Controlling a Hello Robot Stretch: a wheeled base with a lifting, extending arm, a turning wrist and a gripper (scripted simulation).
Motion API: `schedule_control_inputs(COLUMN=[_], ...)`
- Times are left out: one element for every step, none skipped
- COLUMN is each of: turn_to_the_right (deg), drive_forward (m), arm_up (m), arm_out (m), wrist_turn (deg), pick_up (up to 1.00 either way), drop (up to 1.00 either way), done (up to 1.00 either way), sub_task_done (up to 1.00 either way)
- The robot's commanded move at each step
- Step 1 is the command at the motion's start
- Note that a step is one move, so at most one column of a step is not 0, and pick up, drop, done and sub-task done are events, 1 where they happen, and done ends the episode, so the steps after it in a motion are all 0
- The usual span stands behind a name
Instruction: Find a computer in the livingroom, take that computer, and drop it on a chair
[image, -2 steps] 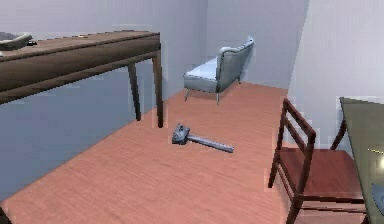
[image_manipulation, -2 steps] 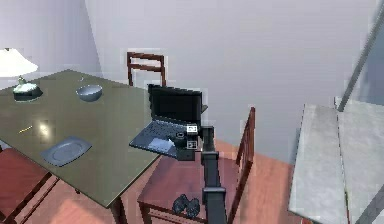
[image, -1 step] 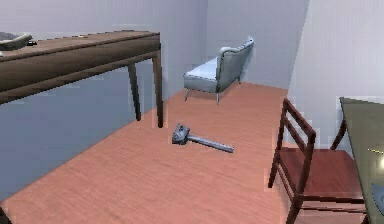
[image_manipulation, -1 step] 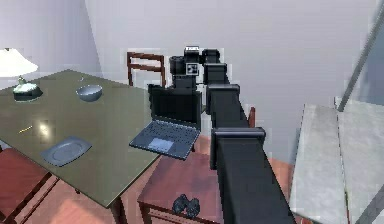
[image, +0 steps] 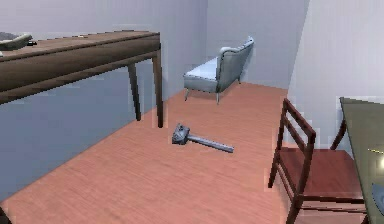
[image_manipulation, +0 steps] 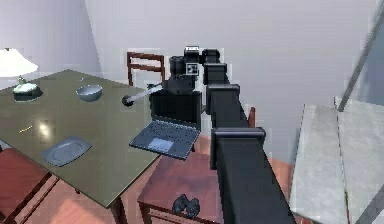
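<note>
A laptop (image_manipulation: 165, 137) with a grey-blue base and a dark raised screen hangs from my gripper, just past the olive table's right end. My arm (image_manipulation: 235, 150) rises from the bottom edge and reaches out over that end of the table. The gripper (image_manipulation: 140, 96) sticks out to the left at the arm's far end, just above the laptop's screen. It holds the laptop by its screen. A wooden chair (image_manipulation: 178, 190) with a red-brown seat stands below the laptop, and a second chair (image_manipulation: 146, 66) stands behind the table.
On the olive table are a lamp (image_manipulation: 14, 66), a bowl (image_manipulation: 89, 92) and a plate (image_manipulation: 66, 151). A small dark thing (image_manipulation: 186, 205) lies on the near chair's seat. Ahead are a dark long table (image: 80, 55), a pale blue armchair (image: 220, 66), a hammer-like thing (image: 200, 140) on the floor and a wooden chair (image: 312, 165).
</note>
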Motion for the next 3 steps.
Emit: schedule_control_inputs(turn_to_the_right=[0.0, 0.0, 0.0], drive_forward=[0.0, 0.0, 0.0], arm_up=[0.0, 0.0, 0.0], arm_out=[0.0, 0.0, -0.4], wrist_turn=[-45.0, -36.0, 0.0], pick_up=[0.0, 0.0, 0.0], drop=[0.0, 0.0, 0.0], done=[0.0, 0.0, 0.0], sub_task_done=[0.0, 0.0, 0.0])
